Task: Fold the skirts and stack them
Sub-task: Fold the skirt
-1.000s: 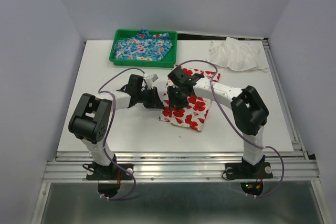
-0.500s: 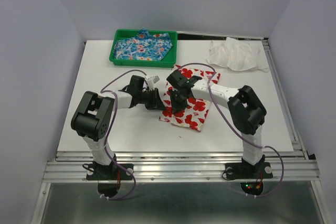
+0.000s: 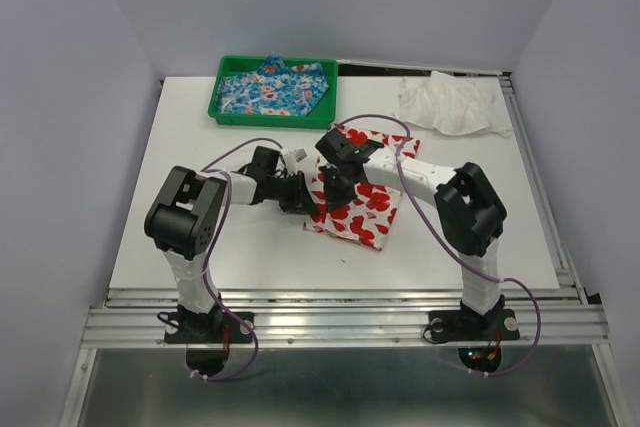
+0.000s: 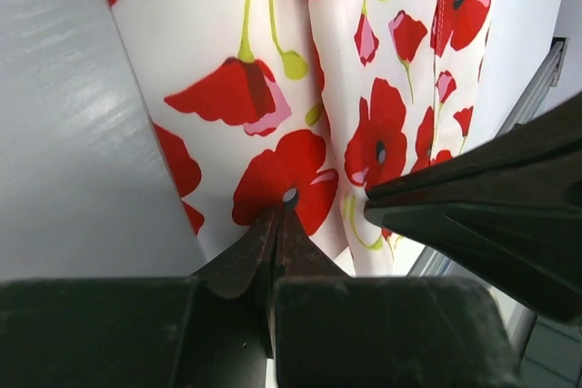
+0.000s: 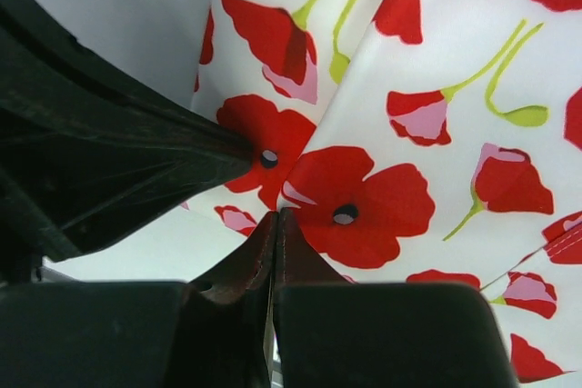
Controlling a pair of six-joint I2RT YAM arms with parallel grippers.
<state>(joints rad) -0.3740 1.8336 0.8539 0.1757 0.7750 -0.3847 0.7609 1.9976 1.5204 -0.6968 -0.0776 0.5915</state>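
Pinching the left edge of the folded white skirt (image 3: 365, 209), flat at the middle of the table (image 3: 250, 247), with the left gripper (image 4: 280, 215), jaws pressed together. Right gripper (image 5: 275, 215) fully closed too, tips on a fold just beside; cannot tell if gripping cloth. Farther back, in the green tray (image 3: 222, 97), the blue skirt (image 3: 275, 90).

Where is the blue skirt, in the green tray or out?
In: the blue skirt lies inside the green tray, within its rim.
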